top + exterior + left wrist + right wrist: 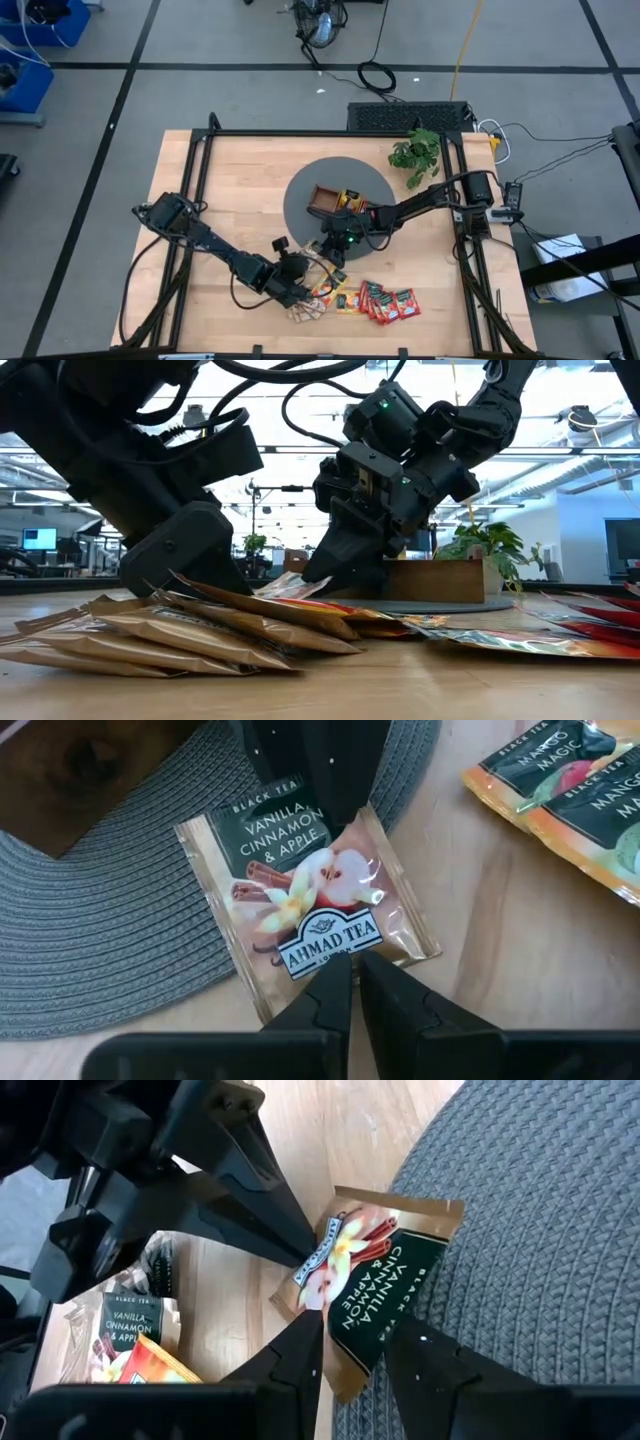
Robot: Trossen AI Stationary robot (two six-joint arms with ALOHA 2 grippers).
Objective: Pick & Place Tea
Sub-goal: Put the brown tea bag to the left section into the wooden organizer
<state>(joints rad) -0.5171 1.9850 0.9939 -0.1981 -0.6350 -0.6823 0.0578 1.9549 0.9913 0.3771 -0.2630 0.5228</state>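
One green-and-tan tea sachet (305, 900) sits between both grippers over the near edge of the round grey mat (300, 190). My left gripper (355, 975) is shut on its tan end. My right gripper (360, 1340) is open, with a finger on either side of the sachet's dark green end (385, 1295). Most of the other sachets lie flat on the table near the front edge: red ones (390, 303), orange ones (335, 295) and tan ones (180, 630). The brown wooden tray (335, 200) stands on the mat. My left gripper pinches the sachet's tan end at its edge (335, 952) between both fingertips. The fingers slant down from the table's left-near side. The sachet lies roughly flat, reaching from the fingers toward the right gripper. I cannot tell whether my right gripper's fingers touch the green end.
A green leafy plant (418, 152) stands at the table's far right. A black frame rail (200, 170) runs around the tabletop. Orange sachets (560, 780) lie close beside the held one. Bare wood (230, 190) lies to the left of the mat.
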